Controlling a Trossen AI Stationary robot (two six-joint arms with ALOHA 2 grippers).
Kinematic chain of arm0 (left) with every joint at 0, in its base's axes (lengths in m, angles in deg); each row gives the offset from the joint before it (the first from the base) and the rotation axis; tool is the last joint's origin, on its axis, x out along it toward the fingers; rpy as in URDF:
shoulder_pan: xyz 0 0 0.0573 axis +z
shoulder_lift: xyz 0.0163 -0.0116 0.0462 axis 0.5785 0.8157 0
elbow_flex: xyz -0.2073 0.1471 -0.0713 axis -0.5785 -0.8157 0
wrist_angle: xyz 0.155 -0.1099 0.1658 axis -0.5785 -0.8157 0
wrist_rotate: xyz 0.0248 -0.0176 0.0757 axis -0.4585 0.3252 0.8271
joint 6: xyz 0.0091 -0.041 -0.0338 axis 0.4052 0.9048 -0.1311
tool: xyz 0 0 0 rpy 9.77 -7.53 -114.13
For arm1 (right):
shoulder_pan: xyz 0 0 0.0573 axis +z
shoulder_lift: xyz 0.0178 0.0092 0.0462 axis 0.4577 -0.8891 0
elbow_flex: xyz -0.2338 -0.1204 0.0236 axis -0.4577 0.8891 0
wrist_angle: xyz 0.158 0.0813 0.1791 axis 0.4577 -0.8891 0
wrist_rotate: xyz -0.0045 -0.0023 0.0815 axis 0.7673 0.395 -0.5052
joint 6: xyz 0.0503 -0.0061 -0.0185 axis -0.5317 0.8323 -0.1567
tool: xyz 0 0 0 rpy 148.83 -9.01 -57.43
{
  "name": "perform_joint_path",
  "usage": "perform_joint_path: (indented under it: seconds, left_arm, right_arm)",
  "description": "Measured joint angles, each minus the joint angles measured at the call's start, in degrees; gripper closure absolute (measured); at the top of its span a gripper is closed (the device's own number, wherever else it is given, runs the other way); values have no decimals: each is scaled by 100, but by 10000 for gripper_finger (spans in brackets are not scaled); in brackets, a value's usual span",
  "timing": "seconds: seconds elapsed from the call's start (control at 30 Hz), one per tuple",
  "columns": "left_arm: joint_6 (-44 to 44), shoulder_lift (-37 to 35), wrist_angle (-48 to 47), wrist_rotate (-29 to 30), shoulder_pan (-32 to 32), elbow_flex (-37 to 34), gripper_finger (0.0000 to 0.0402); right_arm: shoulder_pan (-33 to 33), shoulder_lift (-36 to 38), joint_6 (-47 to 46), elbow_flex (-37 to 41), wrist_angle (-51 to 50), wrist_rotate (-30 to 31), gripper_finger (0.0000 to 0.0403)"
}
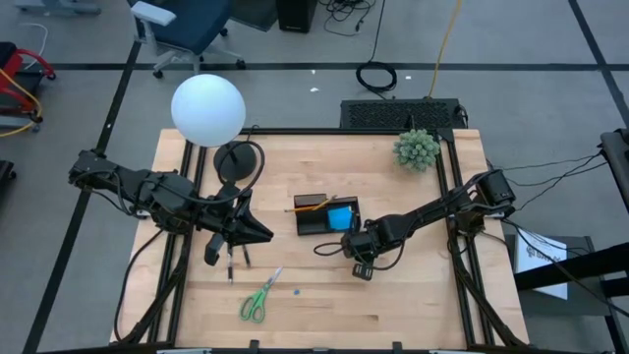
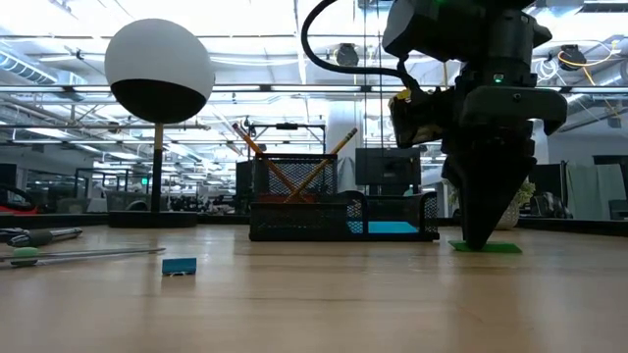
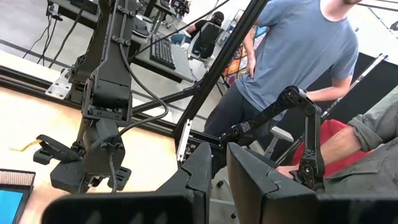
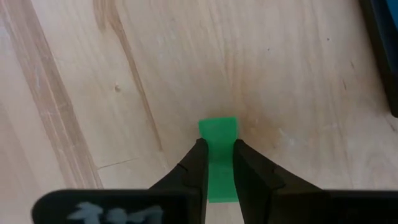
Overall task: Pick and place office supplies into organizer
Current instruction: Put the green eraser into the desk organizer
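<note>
While my right claw (image 4: 217,163) pinches the flat green eraser (image 4: 218,134) on the surface beside the organizer (image 1: 316,218), a thin, edge-only grip could let it slip out when lifted; my left claw (image 3: 219,180) waits nearly closed, empty.

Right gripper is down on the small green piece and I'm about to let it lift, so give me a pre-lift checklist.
1. right gripper straddles the green eraser: ok.
2. Fingers fully clamped on it: cannot tell; they look close against its sides.
3. Eraser flat on the table, beside the organizer: ok.
4. Organizer has room: cannot tell; pencils and blue pad already inside.
5. left gripper parked clear, over the pens: ok.
6. Scissors out of the path: ok.
</note>
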State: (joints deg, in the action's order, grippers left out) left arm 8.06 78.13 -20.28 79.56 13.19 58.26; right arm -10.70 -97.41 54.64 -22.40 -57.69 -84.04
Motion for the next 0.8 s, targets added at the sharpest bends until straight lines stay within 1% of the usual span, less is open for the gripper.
perform_joint_path:
  seconds: [0.43, 0.6, 0.8]
  left_arm:
    - [0, 0, 1, 0, 2, 0, 355]
    - [1, 2, 1, 0, 0, 0, 355]
    - [1, 2, 1, 0, 1, 0, 355]
  right_arm:
    - [0, 50, -196, -22, -41, 0, 357]
    - [0, 203, -235, -24, -49, 49, 358]
    - [28, 341, -341, -11, -203, -47, 358]
